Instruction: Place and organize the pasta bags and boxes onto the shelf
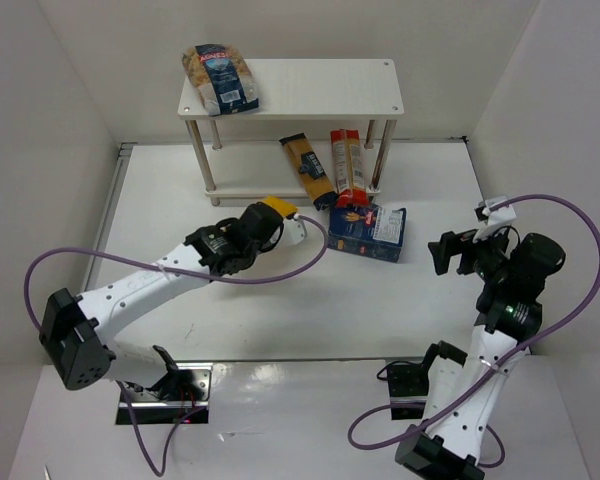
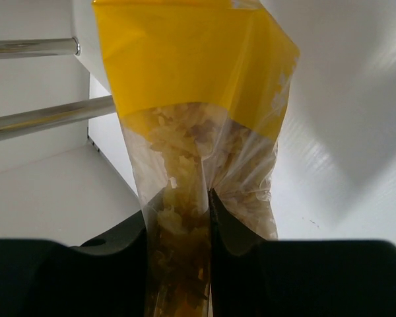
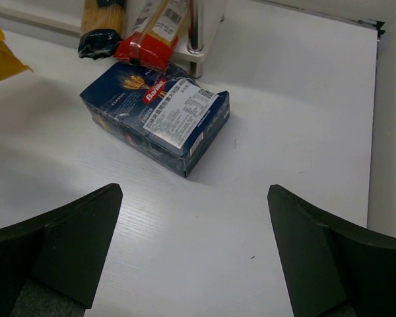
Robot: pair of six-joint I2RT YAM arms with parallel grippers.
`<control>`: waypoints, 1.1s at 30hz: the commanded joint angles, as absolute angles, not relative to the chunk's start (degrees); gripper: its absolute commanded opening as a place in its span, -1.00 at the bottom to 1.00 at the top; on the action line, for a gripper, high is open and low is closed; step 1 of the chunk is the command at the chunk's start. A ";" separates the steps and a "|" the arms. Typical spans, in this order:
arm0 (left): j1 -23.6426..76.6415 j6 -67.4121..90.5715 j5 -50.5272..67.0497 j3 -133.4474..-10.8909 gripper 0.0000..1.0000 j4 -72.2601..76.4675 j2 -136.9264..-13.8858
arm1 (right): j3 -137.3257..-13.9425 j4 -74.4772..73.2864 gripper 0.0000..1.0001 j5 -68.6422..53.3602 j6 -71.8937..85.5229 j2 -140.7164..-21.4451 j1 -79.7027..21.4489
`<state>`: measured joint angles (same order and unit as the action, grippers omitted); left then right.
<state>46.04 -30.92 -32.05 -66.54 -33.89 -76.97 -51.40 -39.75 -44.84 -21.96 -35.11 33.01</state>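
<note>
Your left gripper is clamped on the yellow bag at mid-frame, just below the shelf. Your right gripper, jaws apart, hovers at right over the counter, with the blue box at centre.

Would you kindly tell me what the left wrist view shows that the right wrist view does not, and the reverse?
Only the left wrist view shows the left gripper shut on the yellow bag, pasta visible through its clear part. Only the right wrist view shows the open right gripper, the dark-blue box flat on the table, and the ends of the red-orange spaghetti pack and yellow-blue spaghetti pack. Both show the yellow bag, just a corner in the right wrist view, and silver shelf legs.
</note>
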 commanded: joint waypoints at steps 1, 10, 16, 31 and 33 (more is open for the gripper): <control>45.53 -34.80 -41.92 -71.62 -1.00 -26.72 -78.57 | -50.98 -36.30 0.99 -46.32 -21.62 -34.89 31.73; 45.53 -42.87 -47.36 -73.30 -1.00 -17.77 -81.83 | -50.36 -35.77 0.99 -46.85 -21.62 -34.89 29.44; 45.53 -50.87 -49.56 -73.30 -1.00 -10.13 -82.88 | -50.36 -35.77 0.99 -46.85 -21.62 -35.42 28.92; 45.53 -64.07 -50.71 -71.89 -1.00 3.51 -89.12 | -50.89 -36.83 0.99 -46.85 -22.15 -35.95 28.92; 45.53 -64.07 -50.71 -72.59 -1.00 3.52 -91.05 | -50.89 -36.83 0.99 -46.85 -22.15 -35.95 28.92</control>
<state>45.54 -59.70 -45.41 -68.82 -6.15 -91.11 -50.24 -38.57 -45.93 -21.98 -35.88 29.39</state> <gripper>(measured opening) 0.342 0.994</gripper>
